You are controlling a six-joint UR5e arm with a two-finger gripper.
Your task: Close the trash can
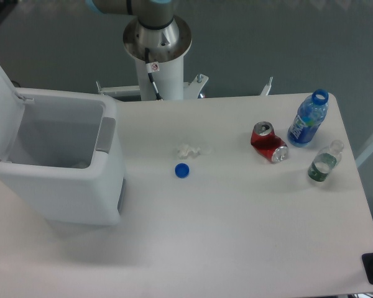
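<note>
**A:** so where's the trash can (62, 167) at? I see it on the left side of the counter (236, 236), big white boxy thing, lid (0, 105) flipped up on its left side and standing pretty much upright. Inside is wide open to the camera

**B:** yep, and the grey latch tab (104, 134) sits on its right rim, facing the rest of the stuff. Can't make out anything definite inside the bin

**A:** what about the fingers, apart or together?

**B:** can't tell tbh. There's just a dark sliver at the top left corner, cut off by the frame edge, so no read on the fingers at all. Only the arm's white base post (158, 56) is properly visible behind the counter

**A:** rest of the counter: crumpled white scrap (188, 150) near the middle, blue bottle cap (182, 170) just in front of it

**B:** further right a red soda can (268, 142) lying on its side, an uncapped blue bottle (308, 119) standing just beside it, and a small clear bottle (324, 162) with a green label near the right edge, all well apart from the bin
</note>
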